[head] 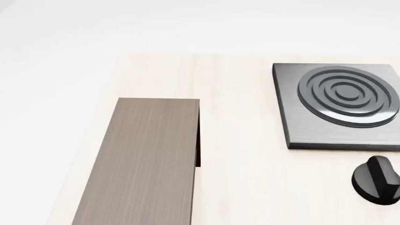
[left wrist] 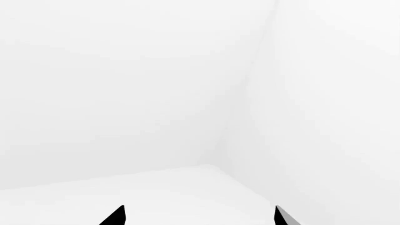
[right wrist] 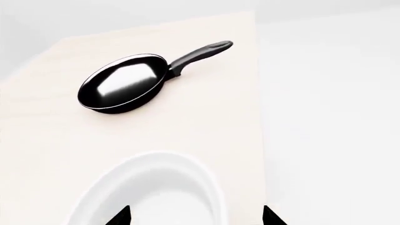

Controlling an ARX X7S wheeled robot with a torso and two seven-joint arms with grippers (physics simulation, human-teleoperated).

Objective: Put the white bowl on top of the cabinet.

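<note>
The white bowl (right wrist: 153,190) shows only in the right wrist view, glossy and thick-rimmed, standing on the pale wooden table (right wrist: 206,126). My right gripper (right wrist: 196,216) hovers over it, open, its two black fingertips (right wrist: 122,216) spread to either side of the bowl's rim on the side toward the table's edge; whether they touch it I cannot tell. The cabinet (head: 144,164), a long box with a grey-brown wood-grain top, lies at the left of the head view. My left gripper (left wrist: 200,216) is open with nothing in it, facing blank white walls. Neither gripper shows in the head view.
A black frying pan (right wrist: 125,86) with a long handle lies beyond the bowl. In the head view, a square dark grey stove plate (head: 340,105) with concentric rings sits at the right, with a black round knob (head: 377,180) in front of it. The table's edge (right wrist: 259,140) runs close beside the bowl.
</note>
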